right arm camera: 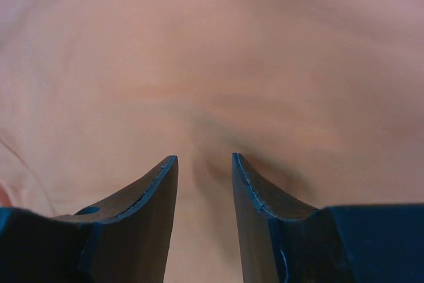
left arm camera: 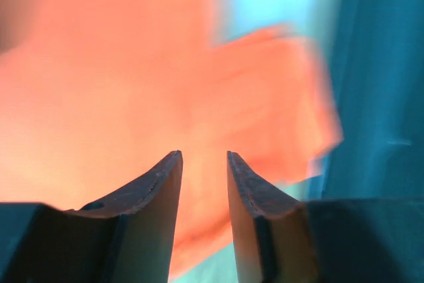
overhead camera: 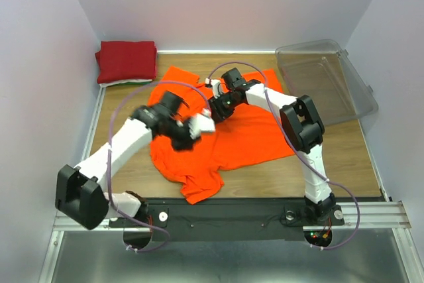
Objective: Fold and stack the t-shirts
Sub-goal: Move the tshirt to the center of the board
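The orange shirt (overhead camera: 245,134) lies spread but rumpled in the middle of the desk (overhead camera: 344,157), with one sleeve bunched toward the near edge. The red shirt (overhead camera: 126,59) sits folded in the far left corner, close beside it. Both arms reach over the orange shirt. The left end effector (left arm camera: 202,157) has its fingers a little apart with nothing between them, and the cloth below it is blurred. The right end effector (right arm camera: 204,158) is also apart, low over the cloth, with a small ridge of fabric rising between its tips but not clamped.

The risks, as I judge them:
- **Weak grip:** closing on that shallow ridge may catch only one layer or slip off, so a lift would drag the shirt rather than fold it.
- **Collision:** the two end effectors sit near each other, so a crossing move could knock them together.
- **Bad fold:** with the near sleeve bunched, a fold made now would trap wrinkles and stack lopsided.
- **Bin:** the bin (overhead camera: 324,77) stands near the shirt's far right corner, and a wide swing could bump it
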Controlling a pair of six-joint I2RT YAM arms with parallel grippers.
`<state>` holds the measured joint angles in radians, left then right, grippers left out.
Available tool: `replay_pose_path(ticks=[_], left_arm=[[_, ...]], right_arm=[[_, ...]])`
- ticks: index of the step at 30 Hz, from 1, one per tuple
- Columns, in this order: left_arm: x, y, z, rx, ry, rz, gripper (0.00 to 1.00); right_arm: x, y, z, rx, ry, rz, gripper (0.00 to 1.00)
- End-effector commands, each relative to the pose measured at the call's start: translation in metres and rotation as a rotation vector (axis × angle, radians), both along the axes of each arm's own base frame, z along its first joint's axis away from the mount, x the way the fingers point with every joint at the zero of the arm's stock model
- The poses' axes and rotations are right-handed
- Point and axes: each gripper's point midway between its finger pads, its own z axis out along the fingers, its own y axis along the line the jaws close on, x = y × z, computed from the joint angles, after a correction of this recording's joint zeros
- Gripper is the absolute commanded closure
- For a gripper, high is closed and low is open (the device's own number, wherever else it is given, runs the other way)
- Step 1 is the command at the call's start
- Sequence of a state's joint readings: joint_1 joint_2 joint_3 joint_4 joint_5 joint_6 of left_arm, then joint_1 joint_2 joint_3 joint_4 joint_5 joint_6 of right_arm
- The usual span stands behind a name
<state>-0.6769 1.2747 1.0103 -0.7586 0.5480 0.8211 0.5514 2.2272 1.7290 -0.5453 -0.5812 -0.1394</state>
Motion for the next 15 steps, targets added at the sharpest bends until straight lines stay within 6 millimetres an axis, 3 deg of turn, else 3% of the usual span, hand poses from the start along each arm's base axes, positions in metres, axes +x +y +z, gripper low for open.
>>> replay_pose_path(ticks=[1,2,4,5,7,11,15], left_arm=[[0.046,0.077,-0.012,0.098,0.039,0.186,0.62],[0.063,0.099,-0.020,0.116,0.065,0.269,0.64],[0.077,0.119,-0.028,0.137,0.076,0.318,0.65],[0.090,0.135,-0.037,0.152,0.088,0.377,0.66],[0.100,0.148,-0.047,0.172,0.105,0.415,0.68],[0.130,0.176,-0.079,0.219,0.144,0.523,0.71],[0.150,0.209,-0.105,0.288,0.162,0.623,0.75]], right_arm=[[-0.005,0.036,0.041,0.104,-0.048,0.057,0.56],[-0.006,0.037,0.036,0.094,-0.041,0.052,0.56],[-0.002,0.038,0.024,0.073,-0.037,0.036,0.56],[0.007,0.035,0.010,0.031,-0.045,0.006,0.57],[0.020,0.025,-0.016,-0.038,-0.057,-0.035,0.58],[0.047,0.011,-0.039,-0.108,-0.084,-0.113,0.59],[0.078,-0.007,-0.039,-0.147,-0.140,-0.187,0.59]])
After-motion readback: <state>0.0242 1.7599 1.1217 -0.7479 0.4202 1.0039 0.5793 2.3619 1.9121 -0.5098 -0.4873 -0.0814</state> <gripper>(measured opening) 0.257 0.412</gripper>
